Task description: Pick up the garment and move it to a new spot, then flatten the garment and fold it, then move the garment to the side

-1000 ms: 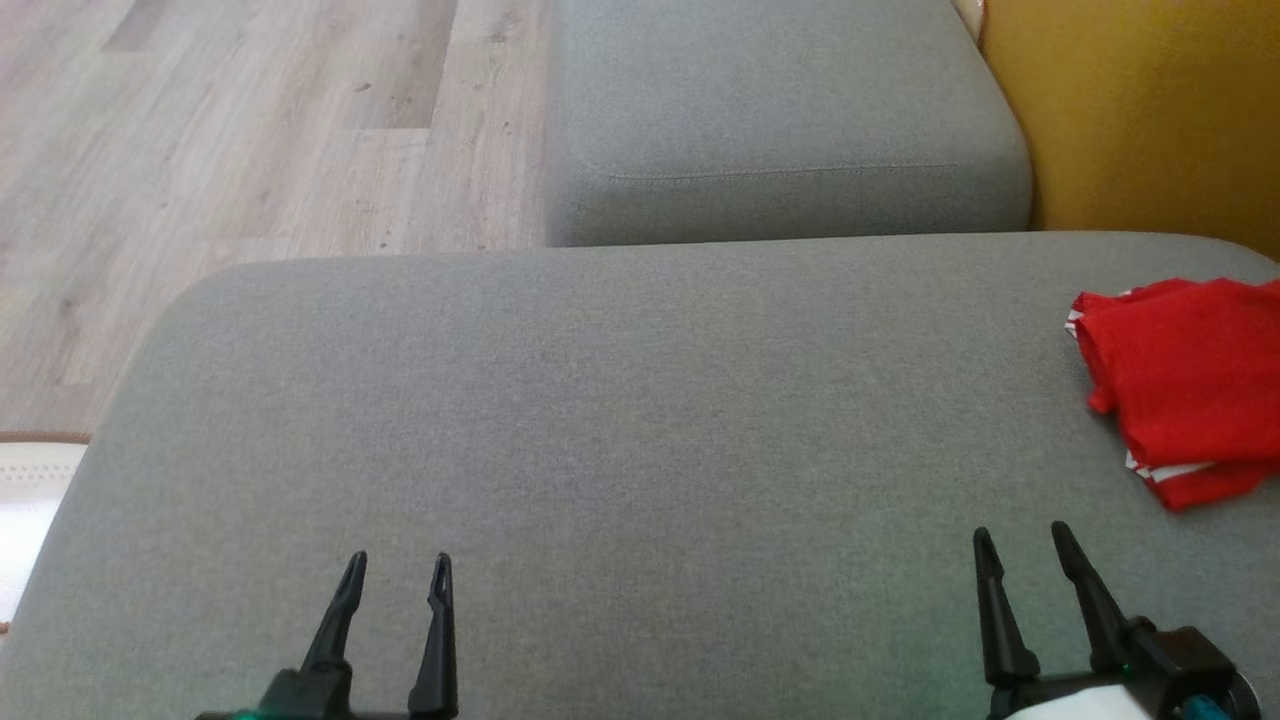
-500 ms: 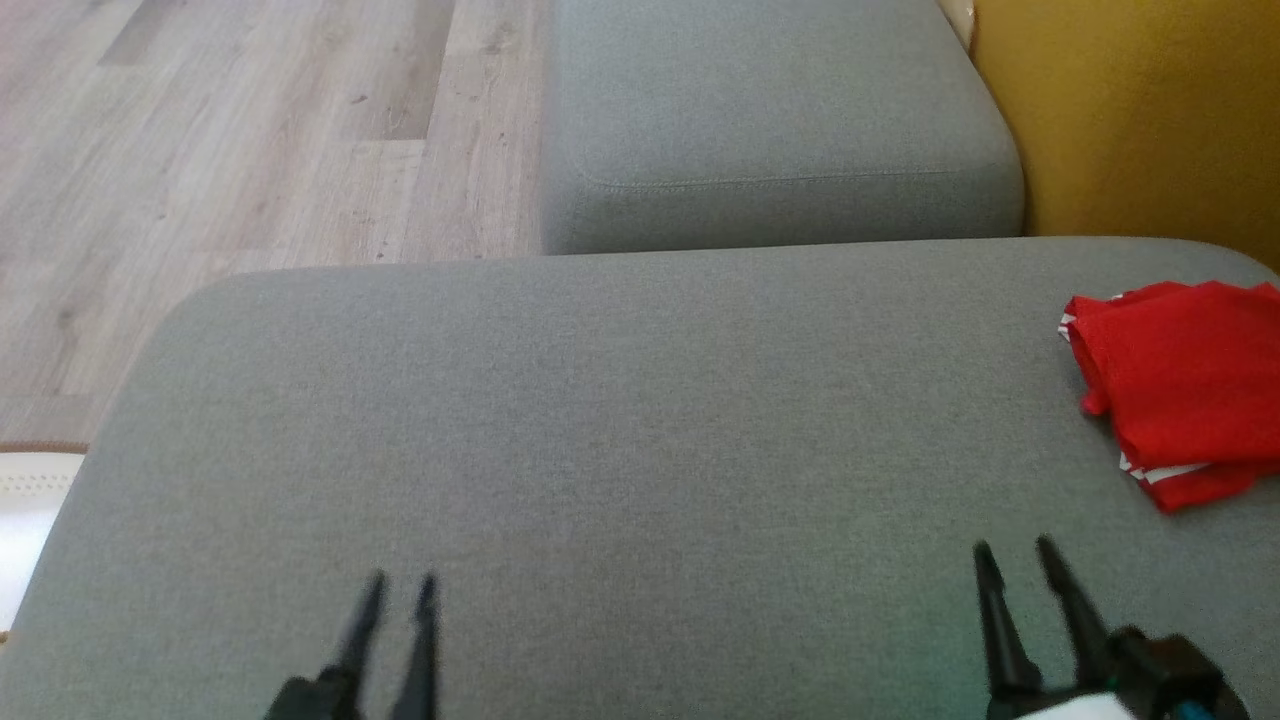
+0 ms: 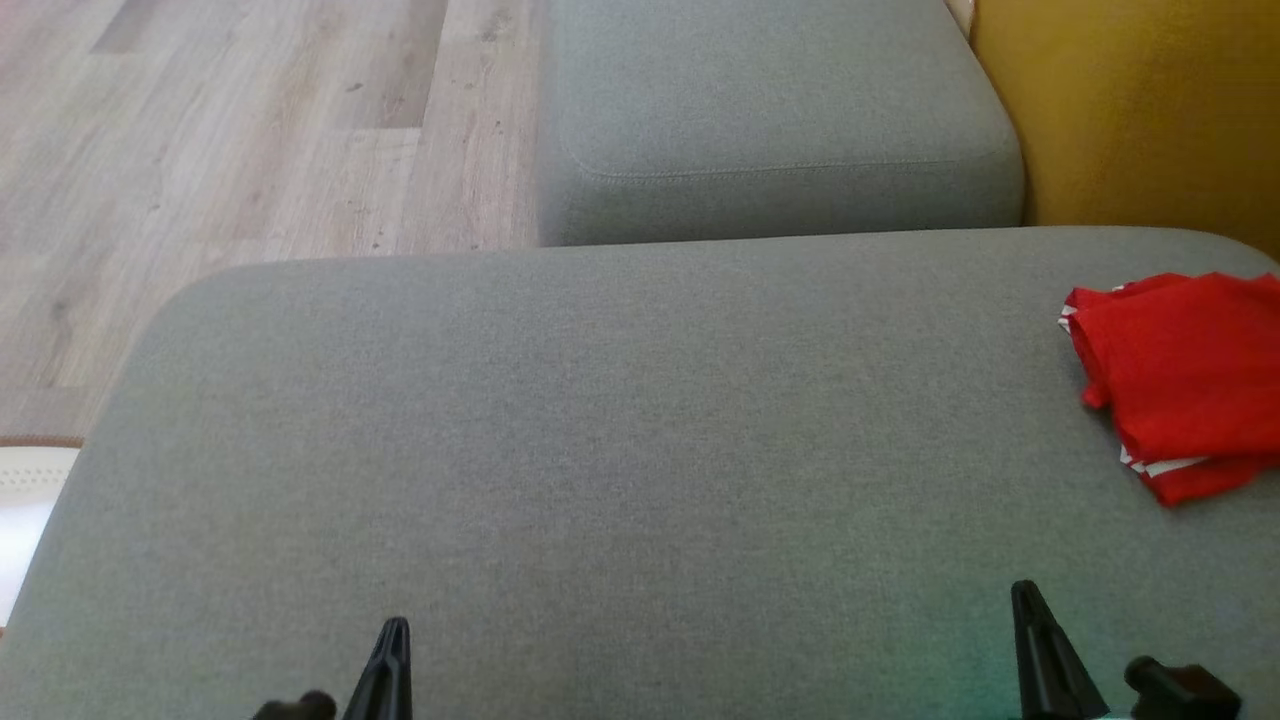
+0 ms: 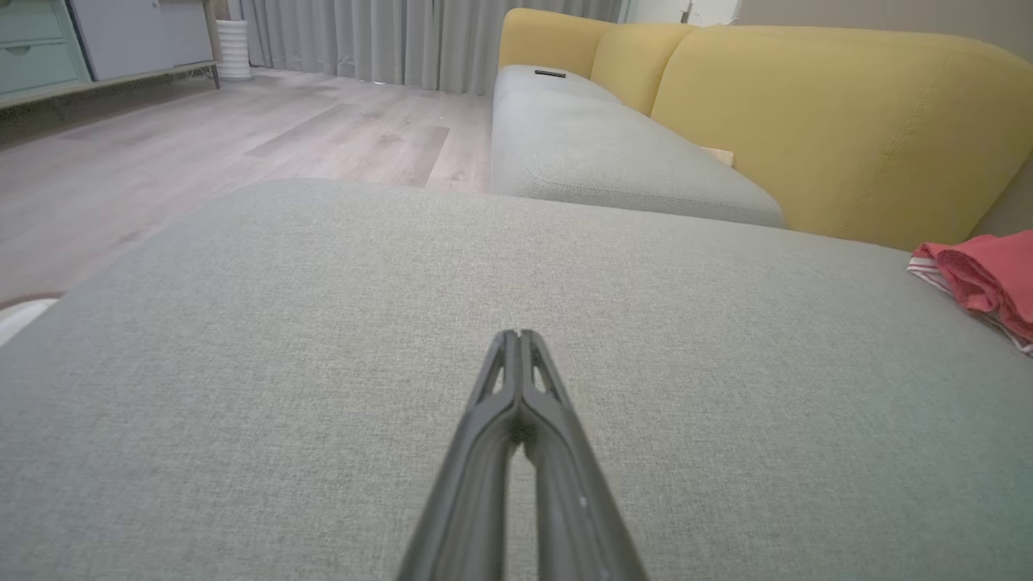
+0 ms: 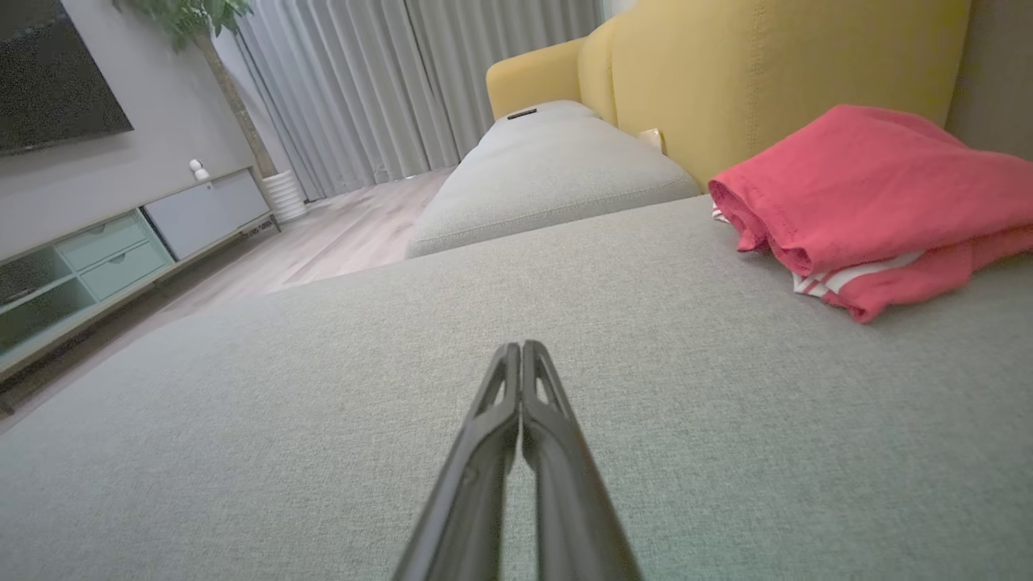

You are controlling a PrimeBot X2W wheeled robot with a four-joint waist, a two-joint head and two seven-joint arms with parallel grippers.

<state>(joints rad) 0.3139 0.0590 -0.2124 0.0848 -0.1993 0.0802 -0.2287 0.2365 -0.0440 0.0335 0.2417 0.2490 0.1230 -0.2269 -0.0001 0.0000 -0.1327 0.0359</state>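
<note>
Two grey cushions (image 3: 600, 430), red garment (image 3: 1180, 380), wooden floor (image 3: 250, 130)

Grey fabric sofa cushion (image 3: 600, 420) carries one item: a loosely folded red garment (image 3: 1180, 380) with white-striped trim, lying ahead and to the right of the right gripper (image 3: 1024, 592), well apart from the left gripper (image 3: 395, 626).

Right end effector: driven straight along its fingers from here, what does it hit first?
Probably the grey cushion itself: the shut right end effector points low over bare fabric. The red garment lies right of that line, likely missed. Depth is unclear.
</note>
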